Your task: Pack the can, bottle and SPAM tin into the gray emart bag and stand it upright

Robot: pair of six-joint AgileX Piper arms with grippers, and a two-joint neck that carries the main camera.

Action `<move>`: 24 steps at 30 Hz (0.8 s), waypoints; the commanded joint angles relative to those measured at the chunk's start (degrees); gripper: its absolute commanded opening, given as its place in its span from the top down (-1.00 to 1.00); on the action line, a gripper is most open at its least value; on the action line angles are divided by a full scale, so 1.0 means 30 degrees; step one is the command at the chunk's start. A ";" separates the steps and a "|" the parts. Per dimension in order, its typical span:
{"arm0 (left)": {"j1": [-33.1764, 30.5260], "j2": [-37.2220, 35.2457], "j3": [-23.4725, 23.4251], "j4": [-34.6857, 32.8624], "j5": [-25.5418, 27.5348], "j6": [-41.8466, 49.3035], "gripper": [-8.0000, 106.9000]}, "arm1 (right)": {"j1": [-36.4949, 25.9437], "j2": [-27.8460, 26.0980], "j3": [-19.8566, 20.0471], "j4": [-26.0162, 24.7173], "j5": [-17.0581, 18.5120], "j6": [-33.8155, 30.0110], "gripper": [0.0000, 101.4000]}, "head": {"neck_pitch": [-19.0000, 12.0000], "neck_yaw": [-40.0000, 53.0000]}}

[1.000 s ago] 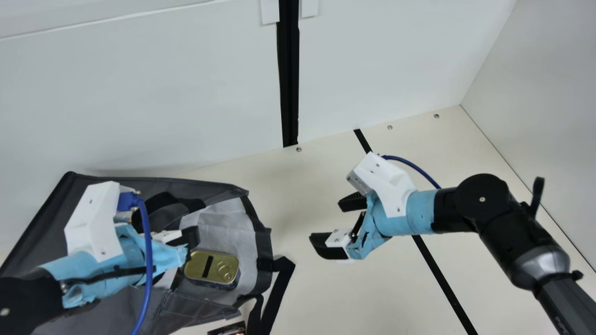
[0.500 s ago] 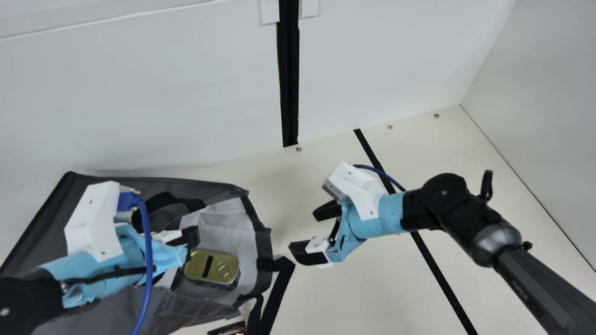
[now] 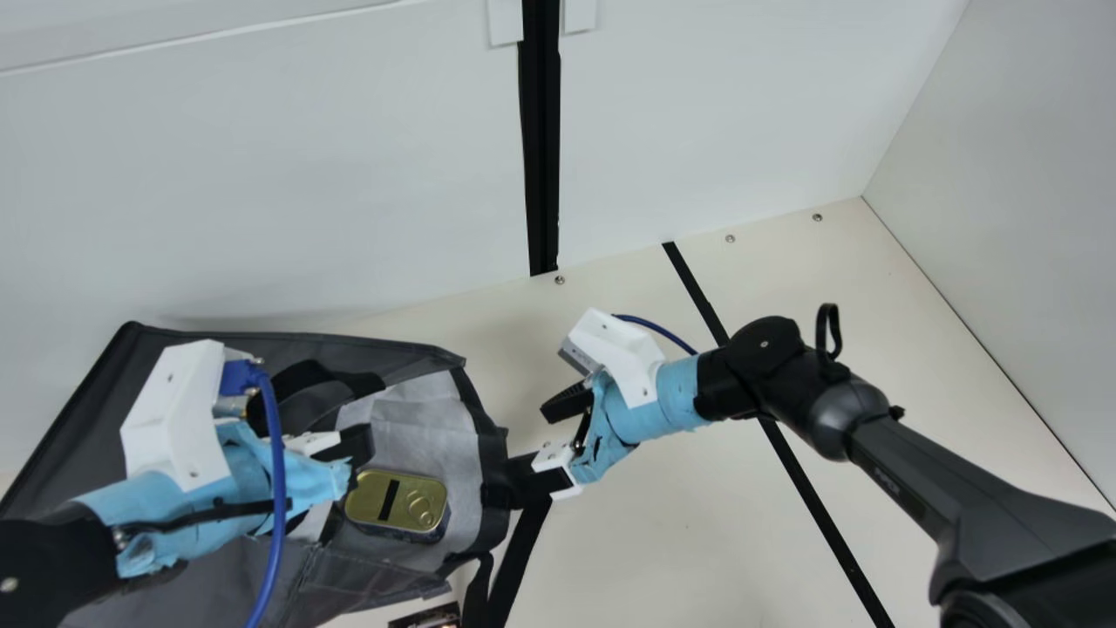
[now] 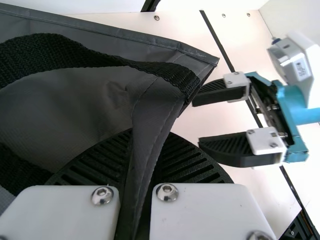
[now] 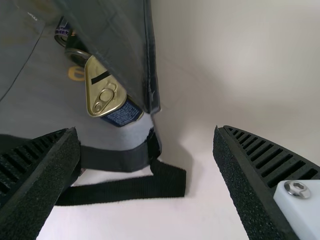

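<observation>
While the left black gripper (image 4: 152,145) is pinching the gray fabric emart bag (image 3: 418,349), the right black gripper (image 3: 521,449) is hovering wide at its mouth (image 3: 493,445), the gold-lidded oblong SPAM tin (image 3: 397,501) lying inside, nearer the left, long axis running roughly toward the right one.

Shiny gold metal tin (image 3: 397,501), matt gray cloth bag (image 3: 432,419), rough woven black strap (image 4: 90,54).

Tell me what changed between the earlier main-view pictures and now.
The right gripper moved left across the main view to the edge of the gray emart bag, fingers still apart; nothing was visibly gripped or released. The left gripper, shut on the bag's fabric, stayed put, as did the SPAM tin in the bag.
</observation>
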 commanded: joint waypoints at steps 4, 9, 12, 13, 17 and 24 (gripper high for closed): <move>0.0000 0.0000 0.0000 0.0000 0.0000 0.0000 1.00 | 0.0367 0.1240 -0.0615 0.0447 0.0188 -0.0283 -0.87 | -0.0433 -0.0046; 0.0000 0.0000 0.0000 0.0000 0.0000 0.0000 1.00 | 0.0811 0.2250 -0.1232 0.0865 0.0244 -0.0502 -0.87 | -0.0433 -0.0046; 0.0000 0.0000 0.0000 0.0000 0.0000 0.0000 1.00 | 0.1115 0.2801 -0.1606 0.1118 0.0278 -0.0588 -0.87 | -0.0433 -0.0046; 0.0000 0.0000 0.0000 0.0000 0.0000 0.0000 1.00 | 0.1219 0.2981 -0.1732 0.1205 0.0291 -0.0616 -0.87 | -0.0433 -0.0046; 0.0000 0.0000 0.0000 0.0000 0.0000 0.0000 1.00 | 0.1652 0.3676 -0.2213 0.1553 0.0316 -0.0712 -0.87 | -0.0433 -0.0046; 0.0000 0.0000 0.0000 0.0000 0.0000 0.0000 1.00 | 0.2323 0.4757 -0.2917 0.2147 0.0352 -0.0903 -0.87 | -0.0433 -0.0046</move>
